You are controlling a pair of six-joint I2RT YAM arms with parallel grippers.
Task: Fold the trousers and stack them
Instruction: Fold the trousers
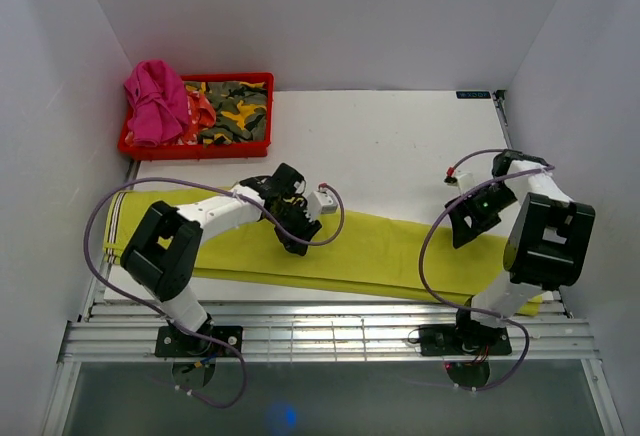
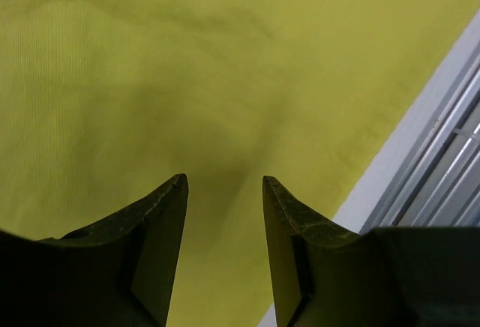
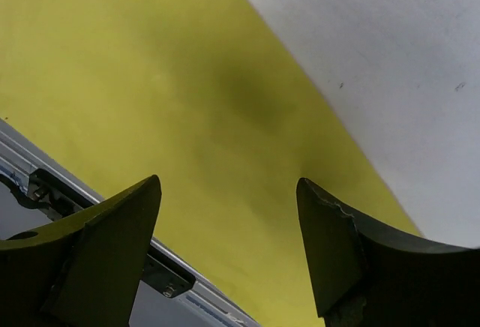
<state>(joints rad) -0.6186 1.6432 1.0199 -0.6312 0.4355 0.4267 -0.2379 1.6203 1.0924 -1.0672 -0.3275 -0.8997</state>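
Note:
The lime yellow-green trousers (image 1: 380,254) lie as a long flat strip across the near part of the white table, from the left edge to the right arm. My left gripper (image 1: 297,241) is open and empty just above the cloth near the strip's middle; the left wrist view shows the cloth (image 2: 187,79) filling the frame between the spread fingers (image 2: 161,222). My right gripper (image 1: 462,234) is open and empty above the strip's right end. In the right wrist view the cloth (image 3: 150,94) lies under the wide-spread fingers (image 3: 330,244).
A red tray (image 1: 150,146) at the back left holds pink, orange and camouflage garments. The white table (image 1: 400,146) stretches behind the trousers. Metal rails (image 1: 330,341) run along the near edge. White walls close in on the left, back and right.

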